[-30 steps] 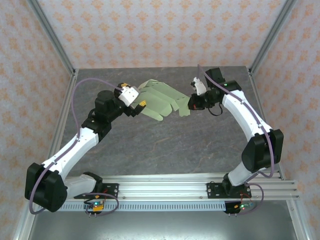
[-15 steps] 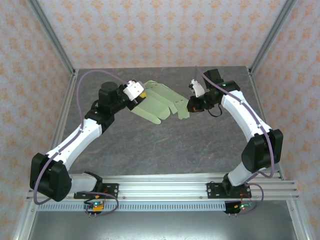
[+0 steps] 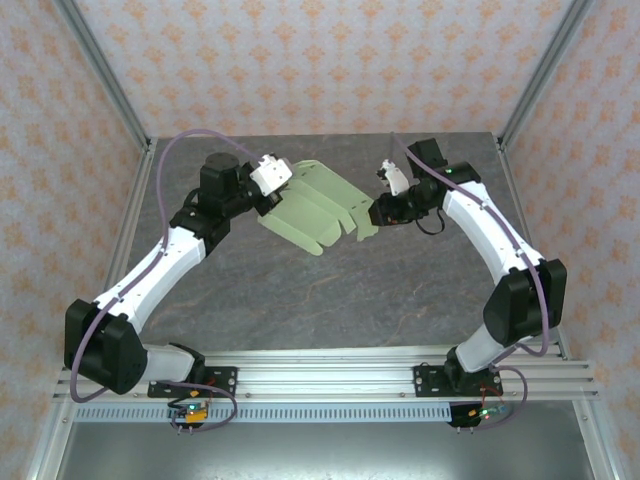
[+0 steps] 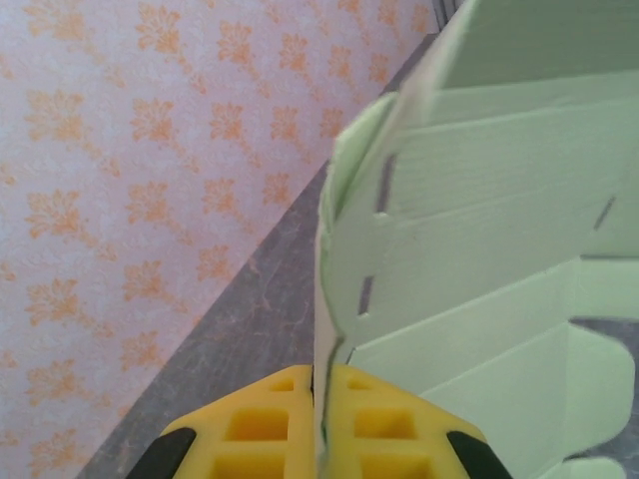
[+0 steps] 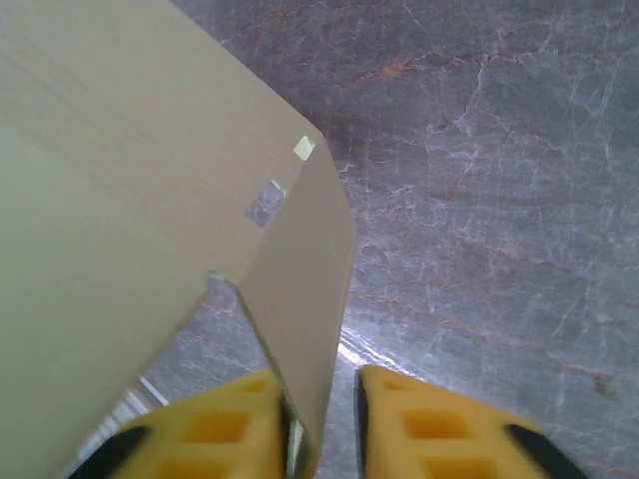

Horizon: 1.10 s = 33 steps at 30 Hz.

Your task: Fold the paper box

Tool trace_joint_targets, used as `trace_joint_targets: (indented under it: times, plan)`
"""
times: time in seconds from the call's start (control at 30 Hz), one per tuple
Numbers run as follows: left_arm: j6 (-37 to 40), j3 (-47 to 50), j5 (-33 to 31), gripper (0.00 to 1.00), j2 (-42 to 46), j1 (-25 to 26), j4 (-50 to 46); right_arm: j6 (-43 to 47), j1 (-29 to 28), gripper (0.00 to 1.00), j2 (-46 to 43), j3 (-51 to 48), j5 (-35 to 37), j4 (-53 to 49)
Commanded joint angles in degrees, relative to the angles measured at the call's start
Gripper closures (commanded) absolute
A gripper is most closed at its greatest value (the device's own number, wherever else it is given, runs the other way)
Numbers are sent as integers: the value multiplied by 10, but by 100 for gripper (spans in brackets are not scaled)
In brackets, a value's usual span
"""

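- Top view: the paper box [image 3: 315, 212] is a flat, pale green die-cut sheet. It is held up off the bench [image 3: 330, 300] at far centre and spans the gap between the two arms.
- Top view: the left tool [image 3: 278, 192] is on the sheet's left edge and the right tool [image 3: 374, 212] is at its right-hand flap. The rounded flaps point toward the near side.
- Top view: too small to tell how either tool's jaws stand.
- Left wrist: the left tool [image 4: 321, 389] is clamped tight on the paper box [image 4: 479, 259]. The yellow fingers [image 4: 265, 424] meet with only the card edge between them.
- Left wrist: the sheet runs up and right from the tool, with creased panels and small slots showing. The bench [image 4: 235, 334] and the patterned wall [image 4: 120, 150] lie behind it.
- Right wrist: the right tool [image 5: 321, 414] has its jaws parted, with a flap edge of the paper box [image 5: 120, 200] sitting between them.
- Right wrist: the card lies against the picture-left finger [image 5: 235, 424], with a clear gap to the other finger. It is not pinched.
- Right wrist: the rest of the sheet spreads up and left from the tool, above the bench [image 5: 499, 180].
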<state>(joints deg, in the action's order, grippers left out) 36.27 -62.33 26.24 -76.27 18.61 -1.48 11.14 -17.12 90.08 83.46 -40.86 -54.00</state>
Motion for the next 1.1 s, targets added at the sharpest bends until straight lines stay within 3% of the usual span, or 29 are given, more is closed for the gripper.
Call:
trace_joint_targets:
  times: [0.0,0.13,0.33,0.43,0.7,0.9,1.07]
  plan:
    - [-57,-22,10,100,15,0,-34,-15,-3,53,-52,-21,15,57]
    - [-188,-40,-61,100,14,-4,-83,-63,-3,46,-120,-58,90,147]
    - [-347,-77,-7,100,-4,-25,-157,-93,-3,37,-219,-122,196,261]
    - [-436,-118,25,100,-33,-38,-207,-44,-4,37,-260,-152,170,296]
    - [-652,-150,70,100,-130,-50,-293,-40,-4,37,-282,-174,133,286]
    - [-694,-111,101,100,-140,-51,-257,-27,-3,37,-279,-191,76,277]
    - [-733,-75,126,100,-147,-51,-219,-124,-7,36,-247,-210,97,327]
